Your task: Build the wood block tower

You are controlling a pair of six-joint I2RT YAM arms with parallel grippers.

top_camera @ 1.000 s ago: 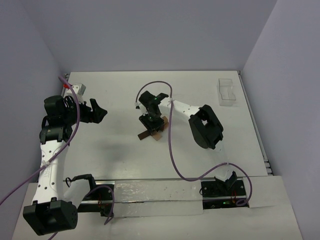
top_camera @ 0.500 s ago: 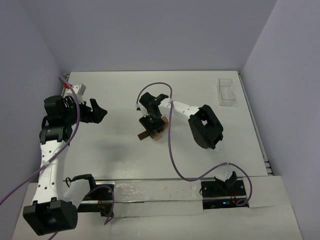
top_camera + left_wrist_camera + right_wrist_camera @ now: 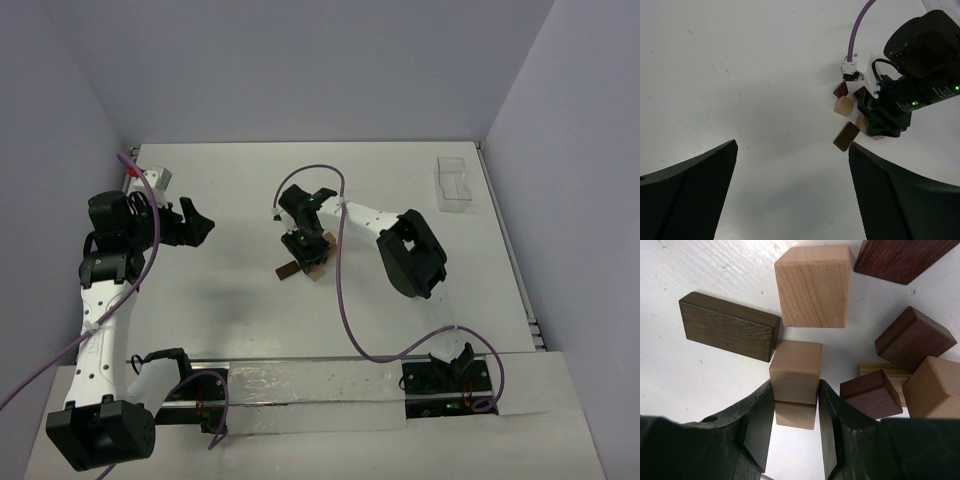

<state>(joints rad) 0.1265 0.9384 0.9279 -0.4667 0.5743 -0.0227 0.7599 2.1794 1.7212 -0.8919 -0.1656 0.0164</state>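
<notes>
Left arm (image 3: 103,305): raised at far left; left gripper (image 3: 198,222) spread wide, holding nothing.
Right arm (image 3: 410,255): reaching to centre; right gripper (image 3: 795,387) pointing down, pinching a tan cube (image 3: 796,370).

The table (image 3: 230,290) is white, and the blocks on it come in a few wood tones: a tan cube (image 3: 796,371) with faint grain, a second tan cube (image 3: 812,285) with fine straight grain, reddish-brown cubes (image 3: 915,337), a dull grey-brown slab (image 3: 730,326) with dark streaks, and a pale plank (image 3: 880,369) striped lengthwise. The arms (image 3: 365,215) are white with black joints, the left gripper (image 3: 792,146) is black with a fine mesh pattern, and the right gripper (image 3: 795,387) is plain smooth black with a green light (image 3: 956,88) on its housing. The cable (image 3: 859,25) is purple, the walls (image 3: 300,70) are pale lavender-grey, and the tray (image 3: 455,183) is clear.
</notes>
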